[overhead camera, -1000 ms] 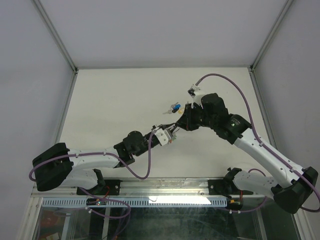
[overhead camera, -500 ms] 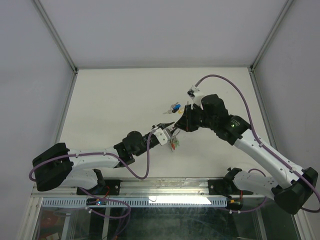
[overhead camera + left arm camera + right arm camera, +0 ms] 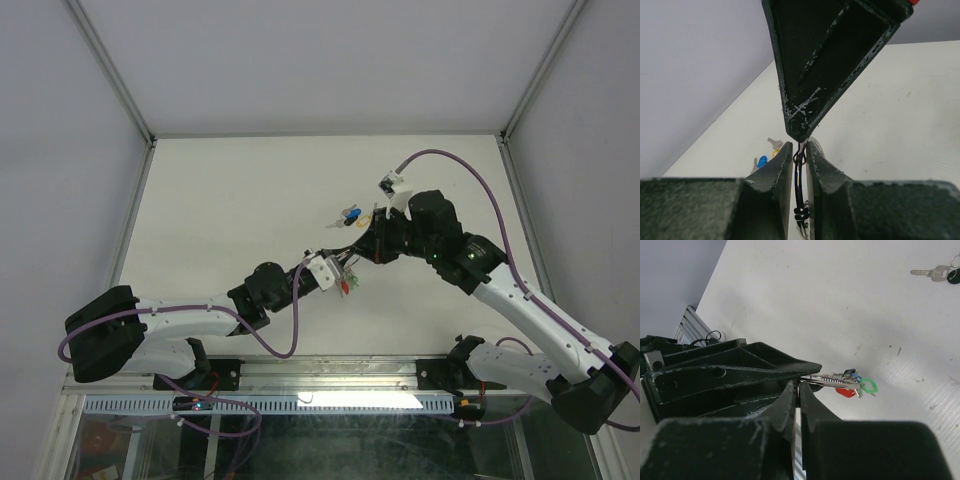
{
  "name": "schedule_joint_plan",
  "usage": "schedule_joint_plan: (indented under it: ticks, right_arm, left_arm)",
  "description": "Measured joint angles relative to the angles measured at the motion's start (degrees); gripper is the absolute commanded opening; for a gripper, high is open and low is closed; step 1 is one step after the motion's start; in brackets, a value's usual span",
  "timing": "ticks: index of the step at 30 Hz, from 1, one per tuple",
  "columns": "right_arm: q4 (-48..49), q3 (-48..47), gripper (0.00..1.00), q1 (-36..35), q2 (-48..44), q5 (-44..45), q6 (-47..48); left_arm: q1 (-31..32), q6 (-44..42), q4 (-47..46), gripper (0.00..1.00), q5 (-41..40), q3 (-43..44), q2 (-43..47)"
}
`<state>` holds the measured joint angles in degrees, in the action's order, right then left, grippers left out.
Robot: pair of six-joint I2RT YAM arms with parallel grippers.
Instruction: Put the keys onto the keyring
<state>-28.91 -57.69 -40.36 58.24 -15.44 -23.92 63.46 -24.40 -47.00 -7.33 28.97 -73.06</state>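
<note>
Above the white table (image 3: 220, 200), the left gripper (image 3: 799, 151) clamps the keyring (image 3: 799, 182) by its thin wire, green and red keys (image 3: 858, 386) dangling below; the right gripper (image 3: 799, 390), fingers pressed together, touches the ring's top. Loose blue and yellow keys (image 3: 350, 214) lie nearby.

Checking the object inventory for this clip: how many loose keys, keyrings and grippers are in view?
Loose plastic-headed silver metal keys: 3
Thin silver wire keyring, carrying a key bunch: 1
Black two-finger grippers, left gripper and right gripper: 2
Total: 6
</note>
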Motion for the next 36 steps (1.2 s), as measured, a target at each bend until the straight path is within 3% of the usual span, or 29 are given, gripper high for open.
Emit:
schedule_joint_plan:
  ticks: [6,12,15,19,22,36]
  right_arm:
    - [0.83,1.18,0.0,0.0,-0.13,-0.11,-0.02]
    - [1.31,1.36,0.0,0.02,-0.13,-0.15,-0.02]
    - [1.62,1.36,0.0,0.04,-0.13,-0.22,-0.04]
    - [1.66,1.36,0.28,0.04,-0.15,-0.17,-0.11]
    - [1.6,1.36,0.38,0.04,-0.85,0.24,0.24]
    - [1.11,1.36,0.4,0.04,-4.92,4.98,3.08]
  left_arm:
    - [0.0,1.14,-0.15,0.18,0.02,0.0,0.02]
    - [0.31,1.51,-0.17,0.0,0.26,0.0,0.02]
    - [0.31,1.49,-0.15,0.0,0.39,0.0,0.02]
    - [0.31,1.49,-0.15,0.0,0.42,0.0,0.02]
    - [0.31,1.42,0.13,0.0,0.26,0.0,0.02]
    - [0.31,-0.31,1.55,0.0,-1.73,0.0,0.02]
